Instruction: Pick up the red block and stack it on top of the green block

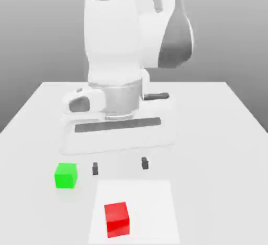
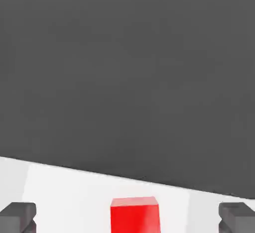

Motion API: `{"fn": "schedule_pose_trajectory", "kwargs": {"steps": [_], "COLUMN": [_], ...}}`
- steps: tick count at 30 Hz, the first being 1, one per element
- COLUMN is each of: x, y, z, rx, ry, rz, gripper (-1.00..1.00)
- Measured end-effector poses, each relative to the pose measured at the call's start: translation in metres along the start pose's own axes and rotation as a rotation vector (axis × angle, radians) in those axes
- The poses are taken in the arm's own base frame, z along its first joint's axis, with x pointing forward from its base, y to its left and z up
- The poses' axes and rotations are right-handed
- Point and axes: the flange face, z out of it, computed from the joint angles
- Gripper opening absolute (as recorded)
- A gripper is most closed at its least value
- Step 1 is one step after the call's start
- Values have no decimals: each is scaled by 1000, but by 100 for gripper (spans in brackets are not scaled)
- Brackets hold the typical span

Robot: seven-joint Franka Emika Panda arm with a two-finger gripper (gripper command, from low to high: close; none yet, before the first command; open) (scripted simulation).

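The red block [image 1: 116,219] rests on the white table near its front edge, a small matte cube. To the exterior view's left and slightly farther back sits the green block [image 1: 66,175], about the same size. My gripper [image 1: 120,166] hangs above the table behind the red block, open, with nothing between its dark fingertips [image 1: 95,168]. In the hand view the red block [image 2: 134,214] lies between the two wide-apart fingertips [image 2: 18,216], farther out than they reach.
The white table [image 1: 209,134] stretches back to a grey wall. A faintly brighter rectangular patch [image 1: 152,197] lies on the table under the red block. The arm's bulky white body [image 1: 120,55] rises behind the gripper.
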Motion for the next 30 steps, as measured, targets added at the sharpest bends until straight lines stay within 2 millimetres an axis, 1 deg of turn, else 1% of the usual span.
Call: {"fn": "schedule_pose_trajectory", "kwargs": {"steps": [3, 7, 8, 13, 14, 15, 16, 20, 21, 23, 26, 28, 30], "x": [-11, -16, -18, -18, -18, -18, -17, -15, -13, -12, -12, -19, -31], "y": [15, 21, 22, 22, 23, 22, 21, 20, 30, 62, 126, 160, 182], "z": [50, 102, 114, 114, 119, 116, 108, 64, 56, 44, 28, 20, 12], "rx": [-57, -69, -69, -70, -70, -70, -70, -70, -71, -76, -81, -84, -85], "ry": [-53, -64, -65, -66, -66, -66, -66, -66, -65, -62, -56, -53, -51], "rz": [-22, -28, -27, -27, -27, -28, -28, -25, 2, 83, 246, 339, 407], "gripper": [0, 0, -100, -100, -100, -100, -100, -100, -100, -100, -100, -100, -100]}}
